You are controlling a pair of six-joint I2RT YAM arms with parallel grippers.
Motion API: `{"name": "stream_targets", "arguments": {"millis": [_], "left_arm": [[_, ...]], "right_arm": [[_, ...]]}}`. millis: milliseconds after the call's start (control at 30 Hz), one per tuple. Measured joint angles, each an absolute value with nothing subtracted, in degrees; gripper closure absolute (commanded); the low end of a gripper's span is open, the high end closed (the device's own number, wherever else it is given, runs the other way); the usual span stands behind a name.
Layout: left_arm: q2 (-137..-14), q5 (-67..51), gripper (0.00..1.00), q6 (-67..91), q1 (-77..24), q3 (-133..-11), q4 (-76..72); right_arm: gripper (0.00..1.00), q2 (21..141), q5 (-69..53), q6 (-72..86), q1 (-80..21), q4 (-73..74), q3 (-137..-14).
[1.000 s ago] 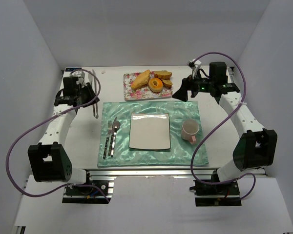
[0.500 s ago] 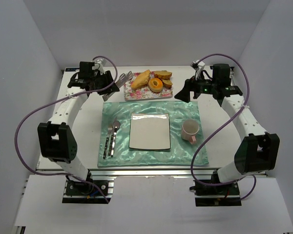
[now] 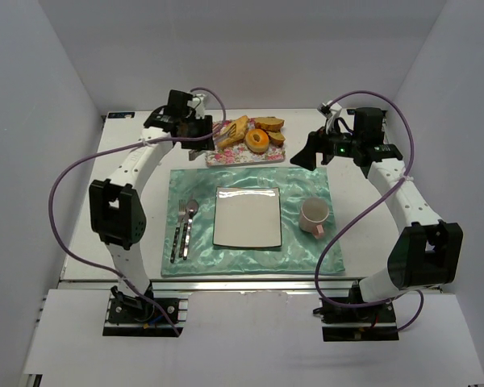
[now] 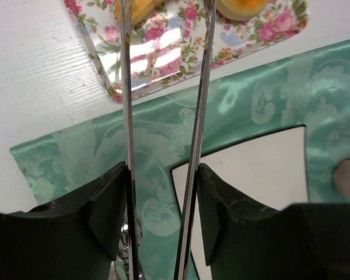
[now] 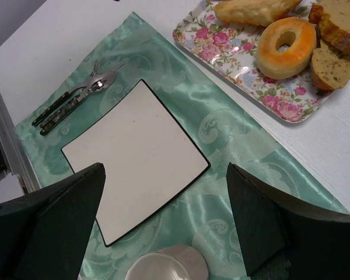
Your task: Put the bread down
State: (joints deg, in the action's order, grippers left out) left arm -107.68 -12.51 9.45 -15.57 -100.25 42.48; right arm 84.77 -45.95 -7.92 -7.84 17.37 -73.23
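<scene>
The bread (image 3: 232,129), a golden oval loaf, lies at the left of a floral tray (image 3: 226,155). It also shows in the right wrist view (image 5: 254,10), and only its edge in the left wrist view (image 4: 141,8). My left gripper (image 3: 197,134) (image 4: 162,175) is shut on metal tongs (image 4: 126,116). The tongs' two arms are spread and reach over the tray's near left corner (image 4: 114,93) toward the bread. Their tips are over the bread. My right gripper (image 3: 303,151) (image 5: 165,172) is open and empty, hovering right of the tray.
An orange ring piece (image 3: 257,140) and brown-crusted slices (image 3: 270,125) share the tray. A green placemat (image 3: 306,181) holds a white square plate (image 3: 248,216), a pink mug (image 3: 314,216), and a fork and spoon (image 3: 184,230).
My left arm has swung from the table's left side to the right, bringing the tongs to the tray's left end. The right arm has barely moved.
</scene>
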Motion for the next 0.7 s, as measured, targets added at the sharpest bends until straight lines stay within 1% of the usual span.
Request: {"name": "stream_targets", "arguments": {"millis": [233, 467, 700], "left_arm": [[-113.7, -0.8, 0.41, 4.8, -21.5, -106.0, 45.3], [-114.7, 10.4, 0.41, -0.3, -25.7, -105.7, 44.5], [-114.1, 13.5, 0.38, -5.3, -26.3, -102.3, 41.6]], "right_arm": [[0.11, 84.8, -46.5, -7.9, -7.8, 17.4, -73.2], [0.11, 84.8, -46.7, -7.9, -7.4, 17.4, -73.2], [0.11, 84.8, -46.7, -7.8, -7.2, 17.4, -73.2]]}}
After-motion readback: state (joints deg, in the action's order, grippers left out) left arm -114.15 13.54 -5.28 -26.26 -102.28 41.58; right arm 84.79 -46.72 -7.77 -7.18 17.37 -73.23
